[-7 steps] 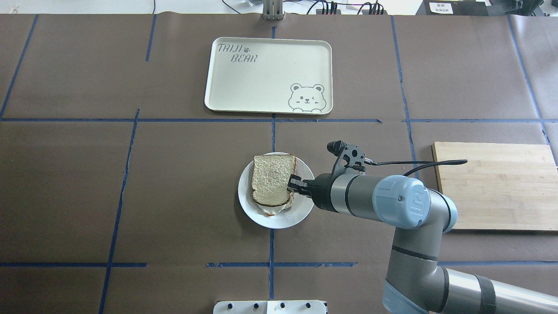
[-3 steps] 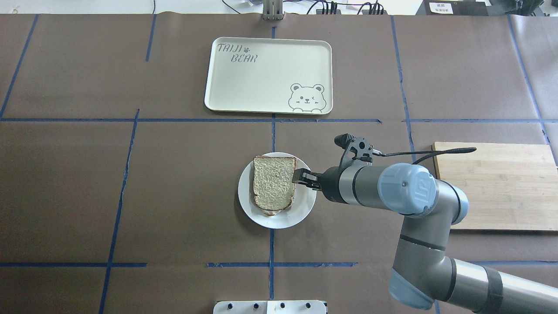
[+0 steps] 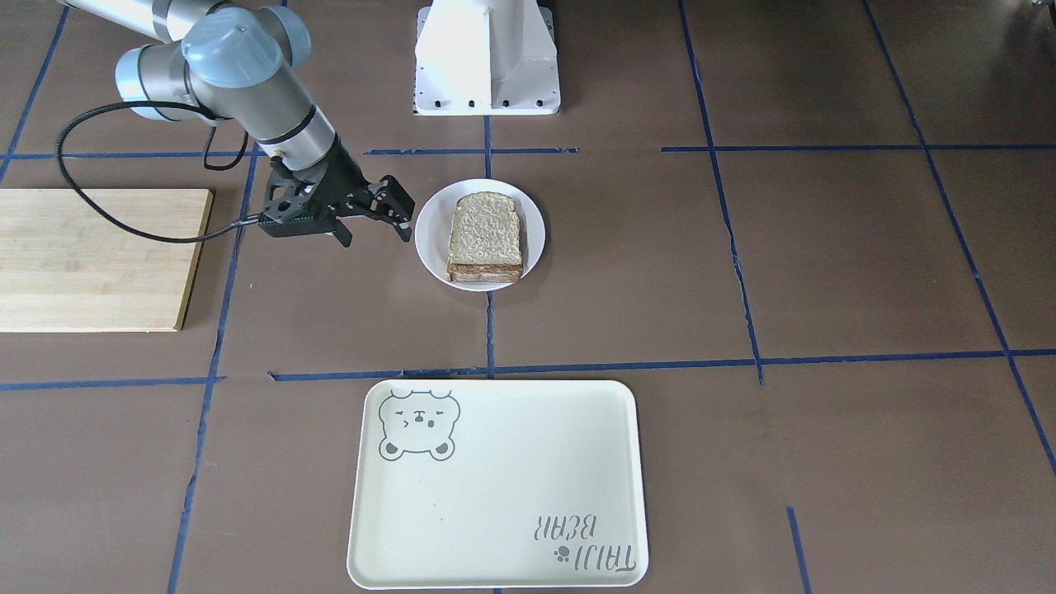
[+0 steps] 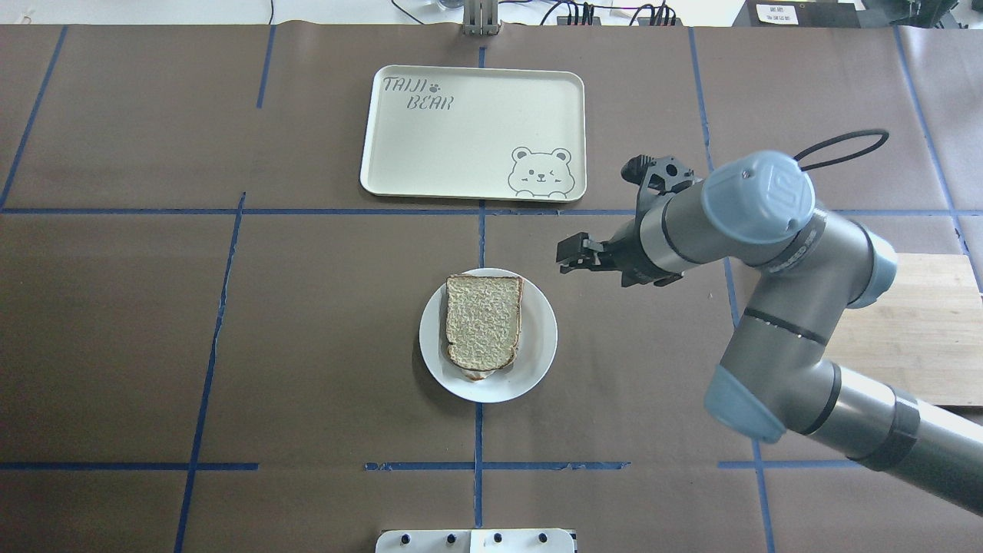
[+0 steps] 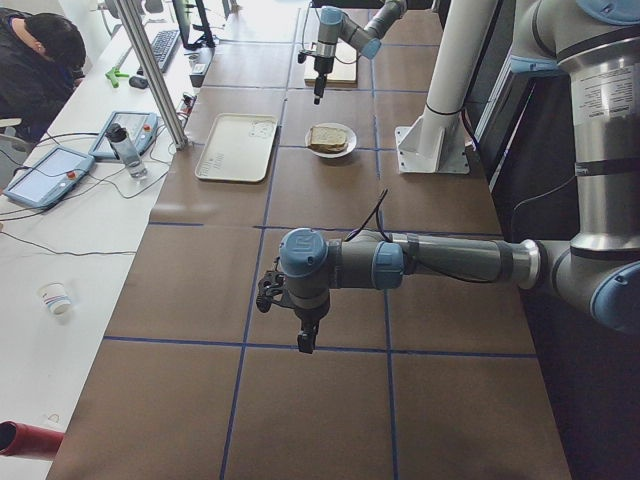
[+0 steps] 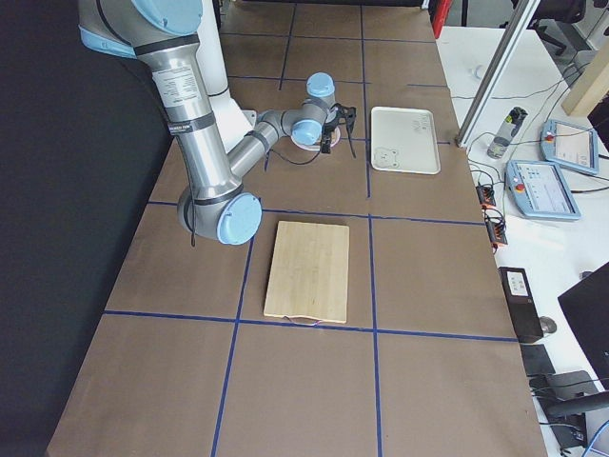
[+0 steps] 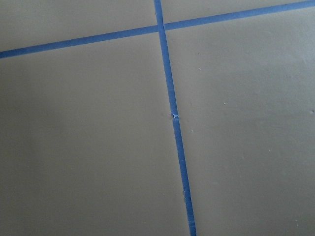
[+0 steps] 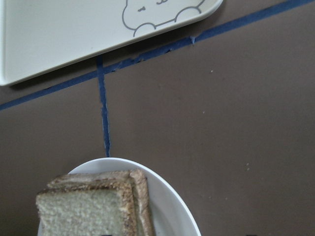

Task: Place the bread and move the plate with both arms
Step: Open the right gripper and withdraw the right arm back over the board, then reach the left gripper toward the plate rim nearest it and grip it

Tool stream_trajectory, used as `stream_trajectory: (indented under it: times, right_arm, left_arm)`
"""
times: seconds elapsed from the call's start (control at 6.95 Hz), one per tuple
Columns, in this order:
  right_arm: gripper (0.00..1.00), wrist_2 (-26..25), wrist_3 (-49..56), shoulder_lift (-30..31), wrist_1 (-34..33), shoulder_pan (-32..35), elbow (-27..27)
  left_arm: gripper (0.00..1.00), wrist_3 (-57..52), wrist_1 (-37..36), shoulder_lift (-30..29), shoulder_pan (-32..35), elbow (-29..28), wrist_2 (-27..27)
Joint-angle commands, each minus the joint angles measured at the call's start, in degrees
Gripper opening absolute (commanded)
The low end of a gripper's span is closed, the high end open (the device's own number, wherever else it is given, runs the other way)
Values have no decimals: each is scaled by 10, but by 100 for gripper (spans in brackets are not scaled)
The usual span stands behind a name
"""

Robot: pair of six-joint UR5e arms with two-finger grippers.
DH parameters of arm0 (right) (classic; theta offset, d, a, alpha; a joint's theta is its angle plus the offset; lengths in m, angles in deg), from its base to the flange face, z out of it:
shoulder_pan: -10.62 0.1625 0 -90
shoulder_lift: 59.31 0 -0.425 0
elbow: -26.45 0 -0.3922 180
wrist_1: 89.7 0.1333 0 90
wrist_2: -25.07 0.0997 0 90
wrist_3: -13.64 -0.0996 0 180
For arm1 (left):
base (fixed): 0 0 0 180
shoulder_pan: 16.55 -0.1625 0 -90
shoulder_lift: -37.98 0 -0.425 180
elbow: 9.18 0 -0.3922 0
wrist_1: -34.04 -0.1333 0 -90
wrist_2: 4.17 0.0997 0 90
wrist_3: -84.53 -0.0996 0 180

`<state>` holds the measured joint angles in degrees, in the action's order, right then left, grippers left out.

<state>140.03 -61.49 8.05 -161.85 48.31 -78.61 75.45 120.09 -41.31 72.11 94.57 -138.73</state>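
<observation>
Change since 1.0 s ago: the right gripper (image 4: 570,255), then pinching the right edge of the bread (image 4: 482,330), had let go by 0.4 s ago. It had since lifted and swung away toward the tray (image 4: 461,153). It hung over bare table just beside the plate (image 4: 537,361), on the wooden board's side. Its fingers stood wide, holding nothing; the right wrist view caught only their tips at its lower edge. The bread had settled flat and square and was unmoved over the last 0.4 s.

Containers: the white plate sat on the table's centre tape line and carried the bread, crumb side up. The bread lay on top of a second slice (image 8: 140,196), whose crust edge showed beside it in the right wrist view. The cream bear tray lay beyond the plate. The wooden board (image 4: 921,338) lay to the right, partly under the right arm.

Left gripper (image 5: 307,345): seen only from the left side camera, pointing down over the table far from the plate; opening cannot be told.
</observation>
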Motion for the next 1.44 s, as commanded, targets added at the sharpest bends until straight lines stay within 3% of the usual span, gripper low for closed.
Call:
stream_trajectory:
  times: [0.0, 0.29, 0.43, 0.72, 1.01, 1.15, 1.29]
  right_arm:
    - [100, 63, 189, 3, -153, 86, -15]
    - [100, 65, 460, 39, -290, 173, -40]
    - [100, 99, 551, 89, -321, 223, -71]
    - [100, 159, 782, 216, -319, 354, -95]
    - [100, 175, 931, 311, -316, 466, -94]
    - [100, 172, 973, 358, -316, 499, -88]
    - [100, 172, 988, 370, -316, 518, -75]
  left_arm:
    - [100, 5, -1, -11, -2, 1, 1]
    - [100, 4, 20, -25, -2, -1, -3]
    - [100, 5, 72, -45, -2, -14, -3]
    - [100, 14, 89, -62, -23, -13, -13]
    - [100, 109, 102, -68, -47, 0, -55]
    - [100, 144, 168, -65, -81, 12, -56]
    - [100, 277, 256, -62, -140, 16, -55]
